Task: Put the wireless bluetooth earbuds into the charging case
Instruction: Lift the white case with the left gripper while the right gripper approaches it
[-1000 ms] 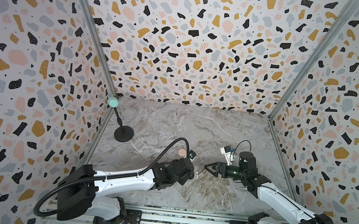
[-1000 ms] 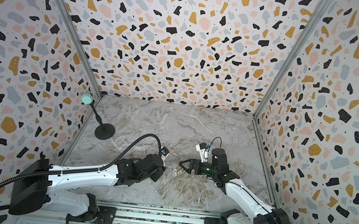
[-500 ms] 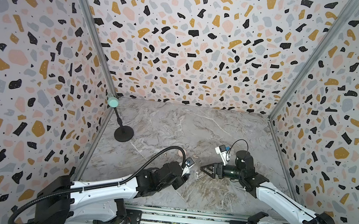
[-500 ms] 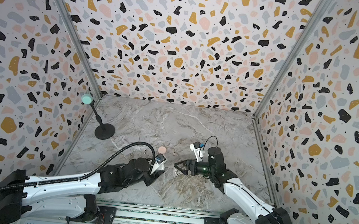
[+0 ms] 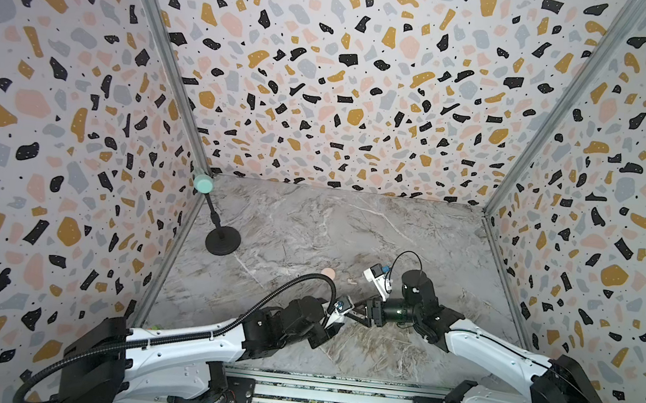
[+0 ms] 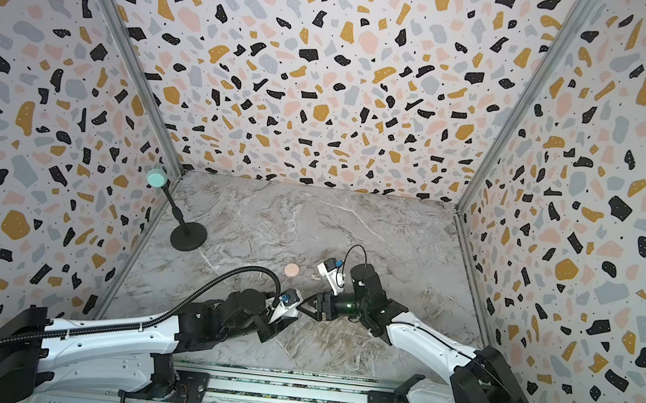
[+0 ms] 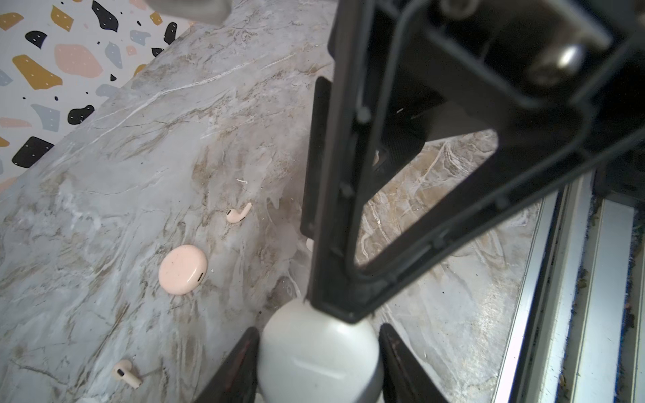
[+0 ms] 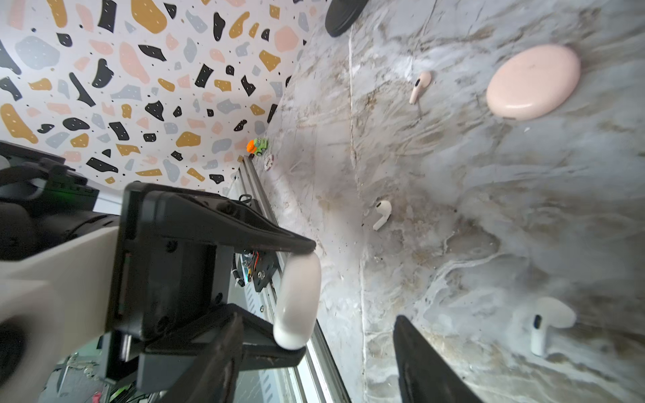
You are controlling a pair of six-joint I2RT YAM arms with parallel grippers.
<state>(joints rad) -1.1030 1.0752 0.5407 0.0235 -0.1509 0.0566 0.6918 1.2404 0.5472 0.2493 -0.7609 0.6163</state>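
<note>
Left end effector grips white case near rail.

The white charging case, round, smooth and with its lid shut, is sitting clamped across its rim in the left gripper. The pink charging case, also round and closed, is lying flat on the marble table. One pink earbud is lying on its side near this case, and a second pink earbud is lying at its other side. One white earbud and another white earbud are resting on the table, well apart, all outside the cases.
</note>
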